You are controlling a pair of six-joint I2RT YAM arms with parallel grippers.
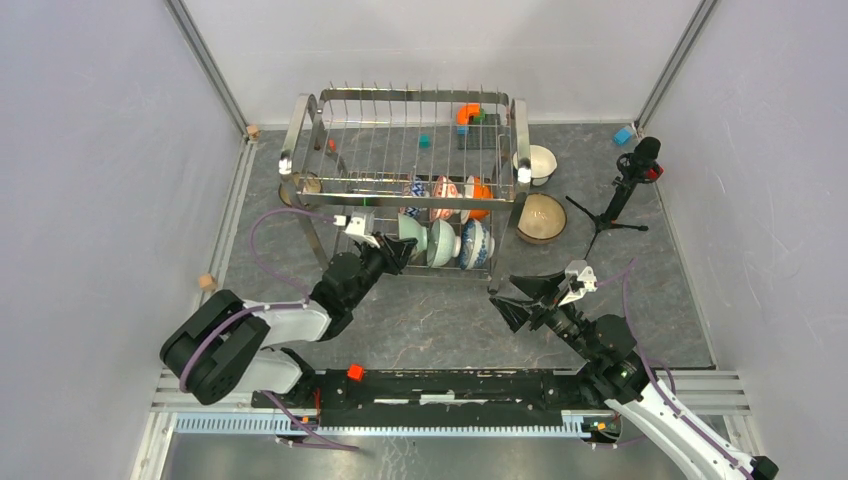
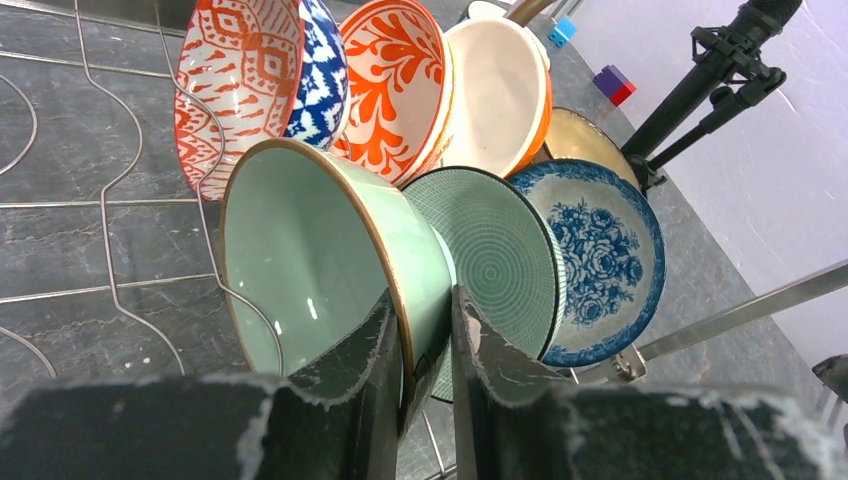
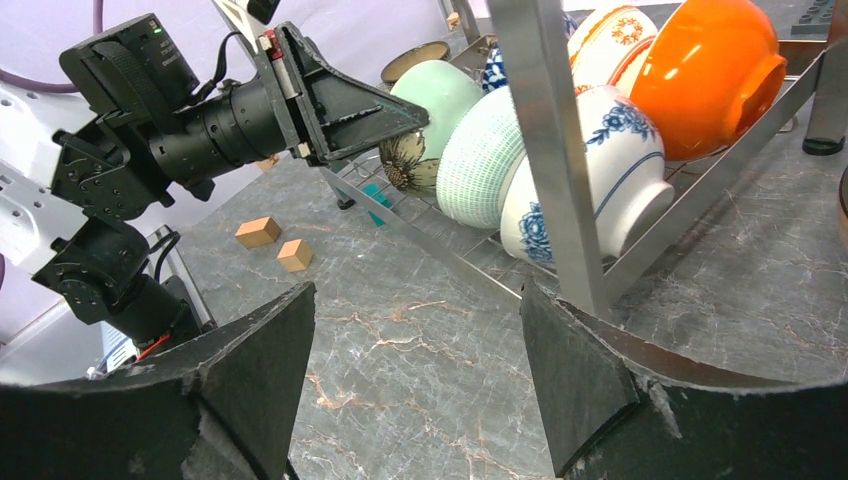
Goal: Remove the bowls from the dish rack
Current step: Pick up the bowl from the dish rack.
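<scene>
**Left claw (image 2: 425,310) pinches pale green bowl (image 2: 300,260) on rack's lower tier**

Left claw closes narrowly on the pale green bowl, one finger inside the rim and one against the outer wall, as the bowl stands on edge at the left end of the front row on the lower tier of the dish rack (image 1: 400,93). Just beside it to the right, and touching it, stands a teal-and-white ribbed bowl (image 2: 495,255), then a blue floral bowl (image 2: 600,260), all on edge between the wires. In the row behind them lean a bowl red-patterned inside and blue-patterned outside (image 2: 320,70), an orange leaf-patterned bowl (image 2: 395,85) and an orange bowl (image 3: 705,70) with a white inside. The chrome rack sits at the far middle of the grey marbled table (image 1: 420,320). Off its right end, two bowls rest upright on the table: a white bowl (image 1: 540,162) farther back and a brown speckled bowl (image 1: 541,217) nearer. A microphone stand (image 1: 625,190) is farther right. Right claw (image 1: 515,300) hangs wide apart and empty above the table, near the rack's front right leg. Two wooden blocks (image 3: 258,232) lie on the table near the left arm.
</scene>
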